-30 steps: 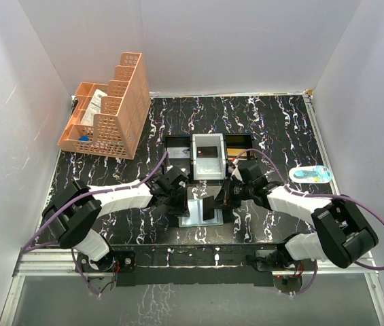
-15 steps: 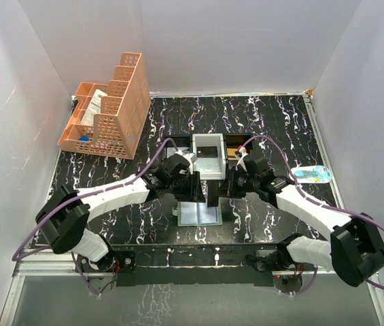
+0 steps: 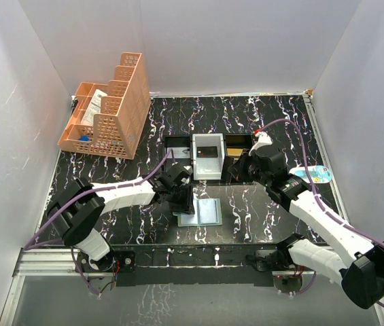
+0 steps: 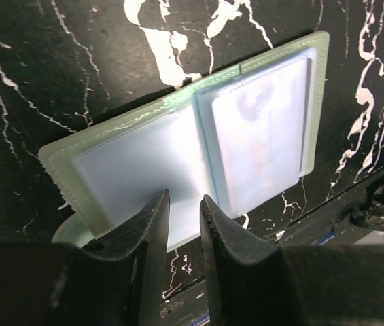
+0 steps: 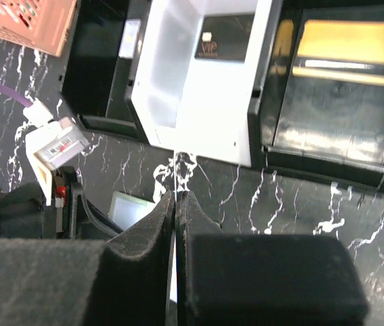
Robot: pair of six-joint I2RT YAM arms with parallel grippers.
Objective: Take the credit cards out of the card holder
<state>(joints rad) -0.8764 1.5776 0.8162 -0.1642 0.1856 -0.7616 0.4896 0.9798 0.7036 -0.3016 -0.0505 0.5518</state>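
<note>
The card holder [image 3: 204, 212] lies open and flat on the black marbled table, with its two pale blue-grey panels [image 4: 198, 146] facing up. My left gripper [image 4: 183, 200] hovers at the holder's near left edge [image 3: 181, 201], its jaws slightly apart with nothing between them. My right gripper [image 5: 177, 195] is shut on a thin credit card [image 5: 178, 170] seen edge-on. It hangs just in front of the tray's white middle compartment [image 3: 243, 166]. A corner of the holder [image 5: 129, 207] shows below it.
The black-and-white tray [image 3: 178, 144] holds a dark card [image 5: 222, 37] in the middle, a gold card [image 5: 344, 51] on the right and a pale one [image 5: 130, 37] on the left. An orange lattice organiser [image 3: 107, 109] stands back left. A blue-white packet [image 3: 312, 174] lies right.
My right arm has pulled up and back from the holder toward the tray, still shut. The left gripper opened, then narrowed, and slid back to the holder's left edge.
</note>
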